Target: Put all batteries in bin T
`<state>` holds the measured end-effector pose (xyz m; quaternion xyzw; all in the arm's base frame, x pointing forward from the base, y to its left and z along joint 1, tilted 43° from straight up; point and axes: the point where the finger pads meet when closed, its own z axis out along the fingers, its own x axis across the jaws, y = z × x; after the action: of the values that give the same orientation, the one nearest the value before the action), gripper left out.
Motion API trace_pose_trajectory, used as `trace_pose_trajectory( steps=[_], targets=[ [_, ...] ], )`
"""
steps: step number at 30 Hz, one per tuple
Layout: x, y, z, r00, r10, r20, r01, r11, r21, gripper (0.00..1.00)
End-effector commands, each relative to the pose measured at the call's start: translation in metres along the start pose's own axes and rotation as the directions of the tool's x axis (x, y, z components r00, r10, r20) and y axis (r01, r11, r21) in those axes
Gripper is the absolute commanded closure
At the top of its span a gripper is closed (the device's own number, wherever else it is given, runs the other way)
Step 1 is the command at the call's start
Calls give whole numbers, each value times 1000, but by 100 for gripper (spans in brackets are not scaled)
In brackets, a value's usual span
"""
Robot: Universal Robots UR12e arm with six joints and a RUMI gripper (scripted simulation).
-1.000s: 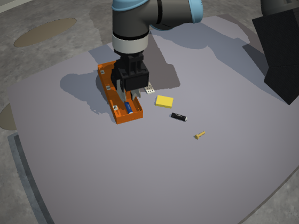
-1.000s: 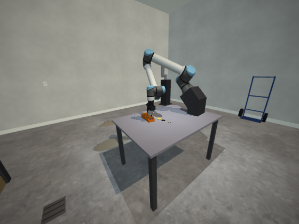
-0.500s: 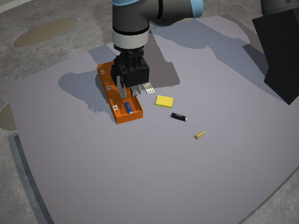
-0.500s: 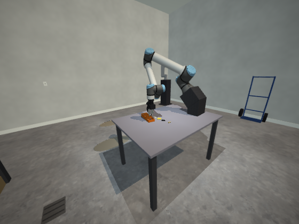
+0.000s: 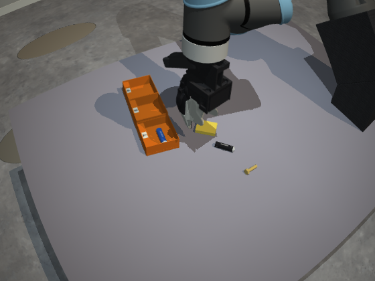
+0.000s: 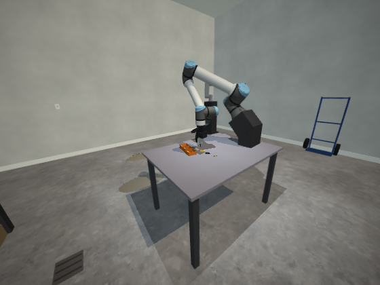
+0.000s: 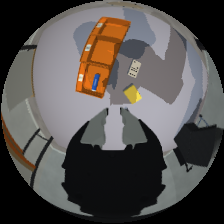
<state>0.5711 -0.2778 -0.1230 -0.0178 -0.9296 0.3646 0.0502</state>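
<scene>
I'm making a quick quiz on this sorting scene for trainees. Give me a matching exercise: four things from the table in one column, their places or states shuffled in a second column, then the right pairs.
Things:
1. blue battery
2. black battery
3. yellow block
4. gripper

Places or states:
A. on the table between the yellow block and the bolt
B. holds nothing, fingers slightly apart
C. lying in the end compartment of the orange bin
D. on the table right beside the gripper's fingertips

Pairs: 1-C, 2-A, 3-D, 4-B
</scene>
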Motion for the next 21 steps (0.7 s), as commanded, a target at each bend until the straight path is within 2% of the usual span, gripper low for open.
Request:
trace_pose_trajectory(
  steps=[1, 8, 11, 21],
  targets=[
    [22, 29, -4, 988, -156, 7, 156, 988, 2, 83],
    [54, 70, -7, 931, -365, 5, 365, 931, 4, 83],
    [56, 73, -7, 893, -450, 10, 450, 893, 6, 83],
    [52, 68, -7, 884, -468, 11, 468, 884, 7, 83]
  ],
)
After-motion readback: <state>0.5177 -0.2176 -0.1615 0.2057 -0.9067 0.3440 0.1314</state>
